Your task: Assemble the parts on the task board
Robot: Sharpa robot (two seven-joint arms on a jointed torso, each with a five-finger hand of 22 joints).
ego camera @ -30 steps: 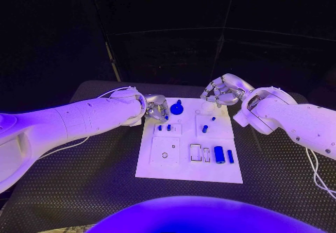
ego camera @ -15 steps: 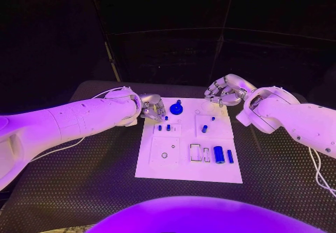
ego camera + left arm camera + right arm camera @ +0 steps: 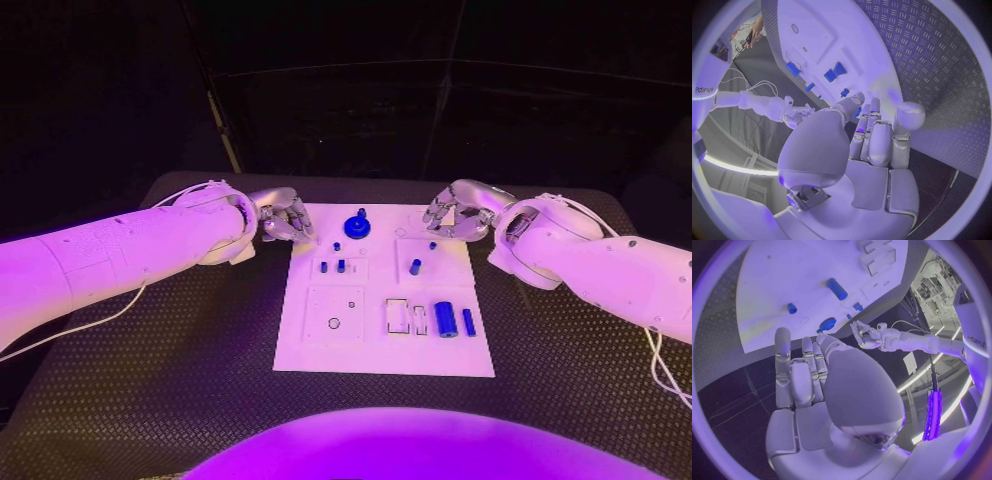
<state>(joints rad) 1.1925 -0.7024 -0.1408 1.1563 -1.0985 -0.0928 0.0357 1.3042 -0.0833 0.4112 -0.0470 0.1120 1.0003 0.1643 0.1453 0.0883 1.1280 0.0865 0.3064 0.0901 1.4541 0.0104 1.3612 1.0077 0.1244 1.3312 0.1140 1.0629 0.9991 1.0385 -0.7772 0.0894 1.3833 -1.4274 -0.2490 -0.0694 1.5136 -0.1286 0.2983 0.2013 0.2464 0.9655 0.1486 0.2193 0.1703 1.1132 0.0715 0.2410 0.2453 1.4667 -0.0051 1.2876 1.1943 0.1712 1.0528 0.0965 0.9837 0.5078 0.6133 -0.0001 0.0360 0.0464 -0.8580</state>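
Observation:
The white task board [image 3: 378, 345] lies in the middle of the black table. A round blue knob [image 3: 358, 226] stands at its far edge. Small blue pegs [image 3: 332, 266] stand in the left block, and another peg [image 3: 415, 267] stands to their right. A thick blue cylinder [image 3: 446, 319] and a thin one [image 3: 470, 321] lie on the board's right side. My left hand [image 3: 283, 215] hovers off the board's far left corner, fingers loosely curved and holding nothing [image 3: 873, 140]. My right hand [image 3: 459, 210] hovers over the far right corner, also holding nothing [image 3: 811, 375].
Black textured table [image 3: 173, 380] spreads round the board on all sides. In the right wrist view the board [image 3: 786, 290] lies ahead of the fingers, with the cylinder [image 3: 837, 289] and the knob [image 3: 827, 323] on it.
My left hand has drawn back leftward from beside the blue knob, off the board. My right hand has come down closer to the board's far right corner.

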